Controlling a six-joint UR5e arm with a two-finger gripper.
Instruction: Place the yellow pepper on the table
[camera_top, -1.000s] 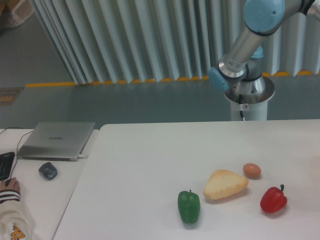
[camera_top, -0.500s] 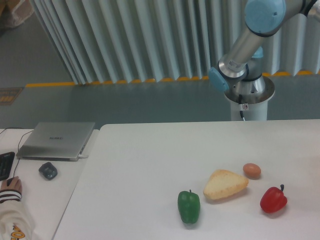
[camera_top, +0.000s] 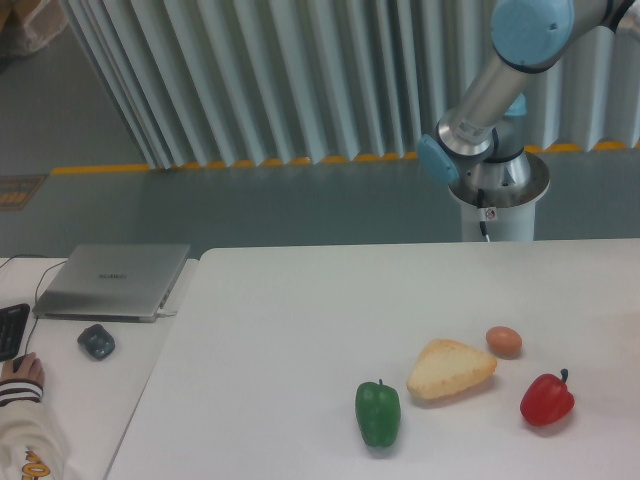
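To your left, a closed laptop (camera_top: 112, 281) and mouse (camera_top: 96, 341) sit on a side desk. On the white counter (camera_top: 300, 330) lie a green pepper (camera_top: 378, 412), bread (camera_top: 450, 369), an egg (camera_top: 504, 341) and a red pepper (camera_top: 547, 399). Over the last second only the arm (camera_top: 500, 75) edged slightly, so placement looks not yet begun. The yellow pepper and gripper are out of view; their relation and the gripper's state cannot be told.
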